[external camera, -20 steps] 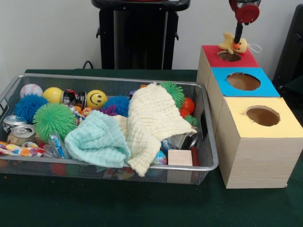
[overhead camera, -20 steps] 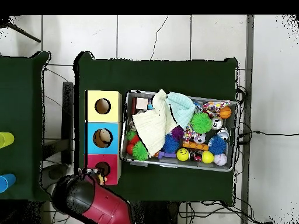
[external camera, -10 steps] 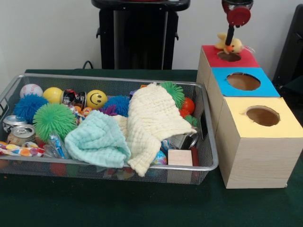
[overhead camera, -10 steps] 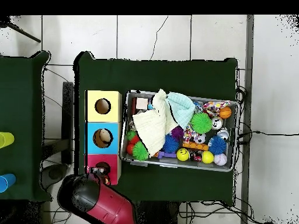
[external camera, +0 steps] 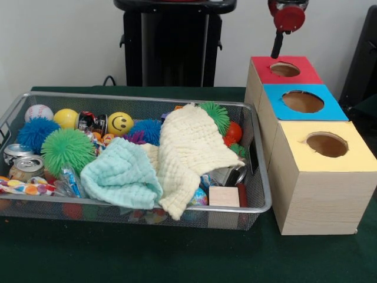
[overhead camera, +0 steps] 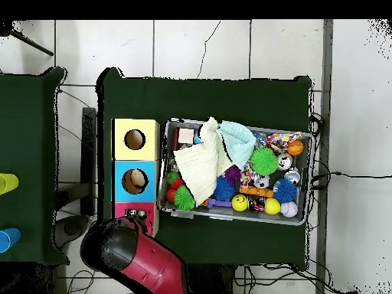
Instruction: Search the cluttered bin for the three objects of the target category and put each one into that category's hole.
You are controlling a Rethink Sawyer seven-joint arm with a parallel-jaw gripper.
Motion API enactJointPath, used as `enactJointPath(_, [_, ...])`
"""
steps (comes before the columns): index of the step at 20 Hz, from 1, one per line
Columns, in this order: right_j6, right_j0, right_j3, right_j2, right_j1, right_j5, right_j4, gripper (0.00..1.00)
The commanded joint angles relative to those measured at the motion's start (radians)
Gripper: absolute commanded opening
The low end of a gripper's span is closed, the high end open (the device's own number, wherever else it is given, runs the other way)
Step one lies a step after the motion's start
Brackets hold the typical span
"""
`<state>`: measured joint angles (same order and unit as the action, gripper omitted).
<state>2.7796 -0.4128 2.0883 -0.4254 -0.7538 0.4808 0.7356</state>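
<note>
Gripper [external camera: 275, 52] hangs just above round hole of red-topped wooden box [external camera: 285, 69], grasp state unclear; below and aside, wire-mesh bin [external camera: 254, 177] holds spiky balls, draped waffle-weave cream cloth [external camera: 191, 150].

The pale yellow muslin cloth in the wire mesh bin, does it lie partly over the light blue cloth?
Yes, in the front view the pale yellow muslin cloth drapes over the right edge of the light blue cloth inside the wire mesh bin.

arm [overhead camera: 130, 260] hides red box [overhead camera: 147, 210]; cloths [external camera: 171, 156] cover bin [external camera: 259, 200] contents.
</note>
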Motion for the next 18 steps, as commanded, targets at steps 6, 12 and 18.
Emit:
enactJointPath(6, [0.203,0.039,-0.177,-0.072,-0.031,0.192,-0.071,0.0])
enactJointPath(12, [0.1,0.082,-0.204,-0.112,-0.07,0.286,-0.162,0.0])
enactJointPath(18, [-0.215,0.281,-0.231,-0.048,-0.052,0.124,-0.34,0.0])
